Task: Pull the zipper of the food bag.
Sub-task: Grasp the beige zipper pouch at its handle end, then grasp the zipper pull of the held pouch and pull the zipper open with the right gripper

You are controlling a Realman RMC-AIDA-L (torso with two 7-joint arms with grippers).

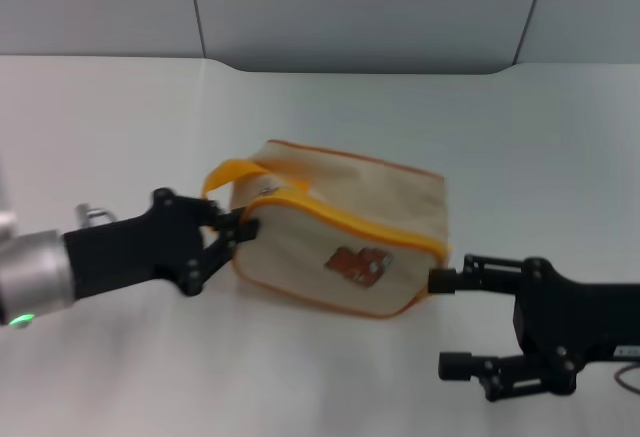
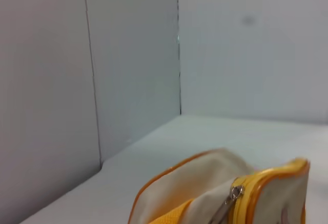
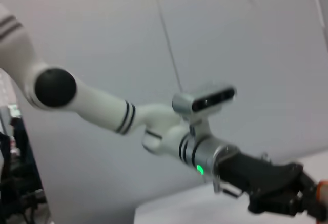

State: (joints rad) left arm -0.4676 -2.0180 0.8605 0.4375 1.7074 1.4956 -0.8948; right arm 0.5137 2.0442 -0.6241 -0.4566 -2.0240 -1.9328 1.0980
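Beige fabric w/ orange piping, that's the food bag (image 1: 345, 242), a soft boxy pouch lying on the white table (image 1: 300, 377) about mid-scene, little brown bear pic facing the robot, orange loop handle (image 1: 240, 175) flopped over at its left end. Left gripper (image 1: 238, 229) is right at that end, black fingertips pinched together at the seam corner where the zipper (image 2: 233, 196) starts; the wrist cam shows the small silver pull tab hanging right at the orange edge, but I can't tell for sure if the tab is actually betw the pads or just next to them. Right gripper (image 1: 445, 322) sits at the bag's other end, jaws wide apart, top finger just touching the corner, nothing held. So imo we're at the hold-the-bag stage, pull not begun yet. Next move prob needs the right gripper to take the tab while the left braces the bag, since the cloth is floppy and would slide, then a straight drag along the thin track.
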